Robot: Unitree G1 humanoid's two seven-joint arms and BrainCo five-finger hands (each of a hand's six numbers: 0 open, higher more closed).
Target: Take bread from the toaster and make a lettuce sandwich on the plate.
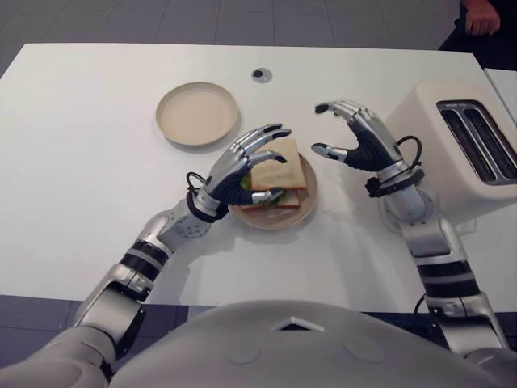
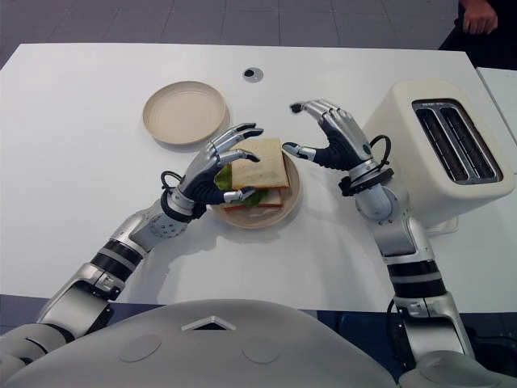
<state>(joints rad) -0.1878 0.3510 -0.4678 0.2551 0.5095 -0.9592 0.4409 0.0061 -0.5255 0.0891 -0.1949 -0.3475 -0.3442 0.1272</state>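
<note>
Status: assembly stage, final check.

1. Locate the sandwich (image 1: 281,170). It sits on the plate (image 1: 279,220) at the centre of the desk (image 1: 81,121), directly in front of the robot. The top slice (image 2: 262,162) lies over the lettuce (image 2: 257,196), and a lower slice shows beneath at the near edge. Green leaf protrudes on the left side.

2. Check the left hand (image 1: 242,166). It is open over the left side of the sandwich, with its fingers (image 1: 271,133) arched over the edge of the top slice and the thumb at the near corner by the lettuce. Treat it as open above the sandwich.

3. Check the right hand (image 1: 363,141). It hovers just right of the plate, between the sandwich and the toaster (image 1: 428,113), spread apart and holding nothing.

4. Note the toaster at the right edge of the desk. Its slots (image 1: 481,141) look dark, with no bread standing proud. A second plate (image 1: 197,114) lies bare beyond the sandwich, well apart from it.

Judgement: bread, lettuce and bread appear stacked, so the task looks close to done. The step in hand is most likely squaring or pressing the top slice.

Next move: close the left hand gently, lifting it up and to the left so the top slice is not dragged off. Keep the right hand clear of the toaster wall while you withdraw. Confirm that the stack sits fully inside the plate rim.
</note>
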